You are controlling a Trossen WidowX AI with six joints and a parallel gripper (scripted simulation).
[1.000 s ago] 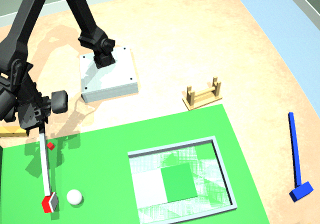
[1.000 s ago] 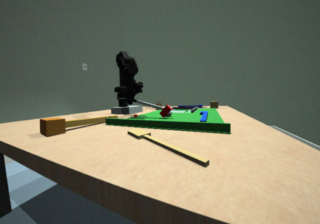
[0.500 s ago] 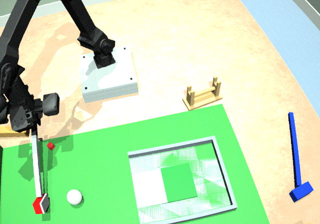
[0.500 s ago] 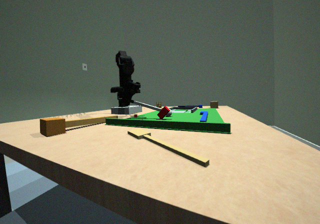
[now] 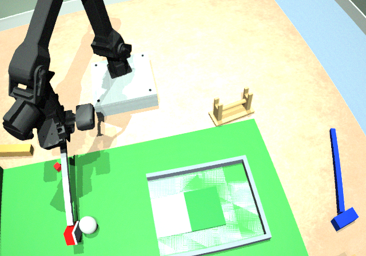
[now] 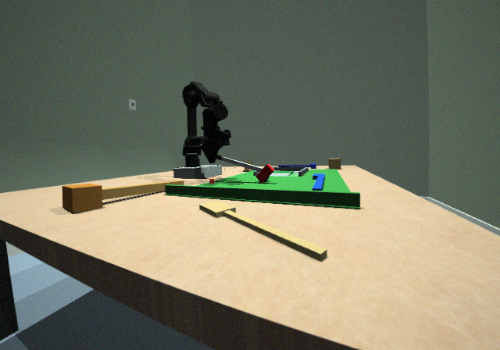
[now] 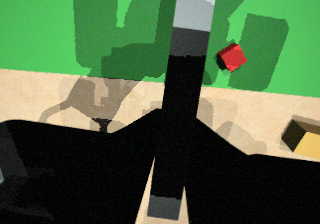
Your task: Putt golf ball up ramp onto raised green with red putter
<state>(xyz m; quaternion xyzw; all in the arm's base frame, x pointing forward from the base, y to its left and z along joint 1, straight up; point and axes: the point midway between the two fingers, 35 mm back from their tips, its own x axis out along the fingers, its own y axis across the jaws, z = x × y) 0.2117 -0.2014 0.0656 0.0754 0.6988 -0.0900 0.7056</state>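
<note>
My gripper (image 5: 64,142) (image 6: 215,158) (image 7: 172,117) is shut on the red putter's shaft above the mat's edge. The red putter (image 5: 70,235) (image 6: 265,173) slants down from the fingers, its pale shaft (image 7: 195,14) running out to the red head low over the green mat. The white golf ball (image 5: 88,224) sits just right of the head's face in the top view; whether they touch I cannot tell. The head hides the ball in the exterior view. Further right are the white ramp (image 5: 170,215) and a green square (image 5: 203,208) within a grey rim (image 5: 256,201).
A small red block (image 5: 57,166) (image 6: 212,181) (image 7: 232,57) lies near the shaft. A wooden stand (image 5: 233,106) is behind the mat. A blue mallet (image 5: 337,170) lies right. A yellow-handled mallet (image 5: 16,150) (image 6: 82,198) lies left. A flat wooden club (image 6: 274,233) and blue piece (image 6: 319,181) also show.
</note>
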